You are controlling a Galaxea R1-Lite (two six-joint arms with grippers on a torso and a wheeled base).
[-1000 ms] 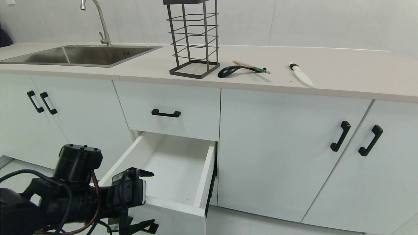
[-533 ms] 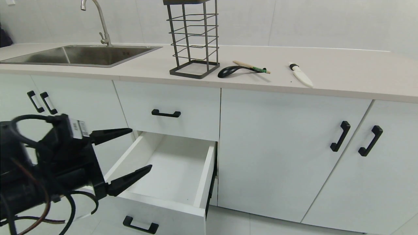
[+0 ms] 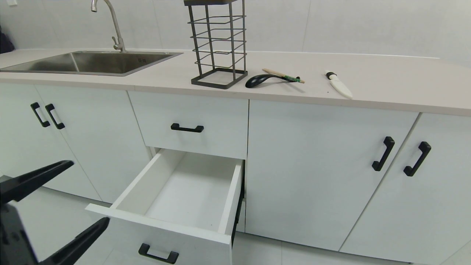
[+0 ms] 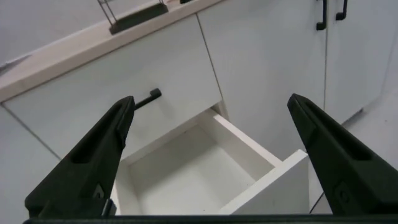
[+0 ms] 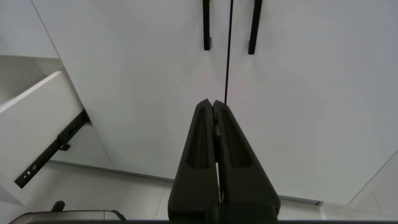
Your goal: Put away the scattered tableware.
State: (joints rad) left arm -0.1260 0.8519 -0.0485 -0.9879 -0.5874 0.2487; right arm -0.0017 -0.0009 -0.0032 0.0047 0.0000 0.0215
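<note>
Left gripper (image 3: pixel 90 190) stood spread, right gripper (image 5: pixel 213 106) pressed together, both empty near the open drawer (image 3: pixel 162 221). Spoon (image 3: pixel 259 80), chopsticks (image 3: pixel 283 75) and knife (image 3: pixel 339 85) lay well above them; a rising arm could strike the countertop (image 3: pixel 386 81) edge.

Our left gripper (image 3: pixel 90 190) has two long matte-black fingers (image 3: pixel 35 177). They are wedge-shaped, broad at the root and narrowing to blunt tips, with a bevelled ridge along each. Our right gripper (image 5: pixel 213 104) carries the same black fingers (image 5: pixel 202 155), smooth and flat-faced, which widen steadily from the tips toward a heavier black base.
</note>
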